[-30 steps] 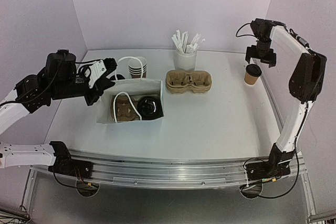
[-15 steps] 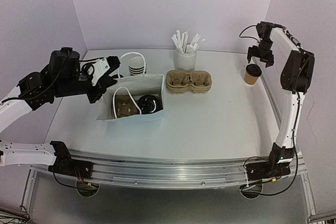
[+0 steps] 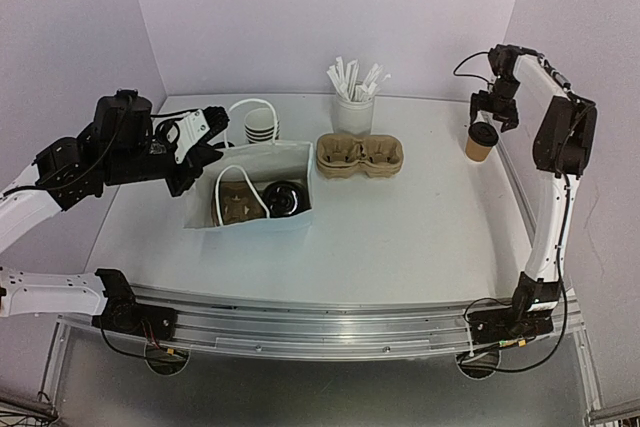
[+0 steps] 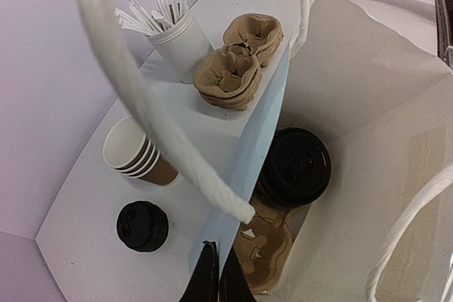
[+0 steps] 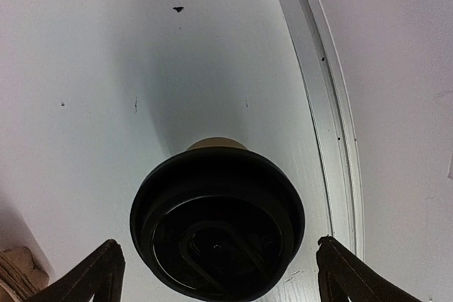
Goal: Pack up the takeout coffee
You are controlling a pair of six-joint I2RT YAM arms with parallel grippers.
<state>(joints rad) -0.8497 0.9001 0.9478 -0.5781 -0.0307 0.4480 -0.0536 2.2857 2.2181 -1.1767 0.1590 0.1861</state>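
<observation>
A lidded takeout coffee (image 3: pixel 481 141) stands alone at the table's far right; in the right wrist view its black lid (image 5: pixel 217 231) fills the lower middle. My right gripper (image 3: pixel 494 112) hovers just above it, open, one finger on each side of the lid and clear of it (image 5: pixel 216 245). A second lidded coffee (image 3: pixel 284 199) (image 4: pixel 294 166) sits in a brown carrier (image 4: pixel 265 245) inside the white paper bag (image 3: pixel 250 224). My left gripper (image 3: pixel 205 147) (image 4: pixel 216 277) is shut on the bag's far wall edge, holding the bag's mouth open.
A stack of open kraft cups (image 3: pixel 262 129) (image 4: pixel 134 150) and a black lid pile (image 4: pixel 142 225) sit behind the bag. A white straw cup (image 3: pixel 353 107) and stacked brown carriers (image 3: pixel 360 155) stand behind. The table's raised right edge rail (image 5: pixel 318 104) runs close to the lone coffee.
The right gripper has come down over the lone coffee, its wrist turning. The left gripper shifted the bag's edge slightly a second ago and has held still since.
</observation>
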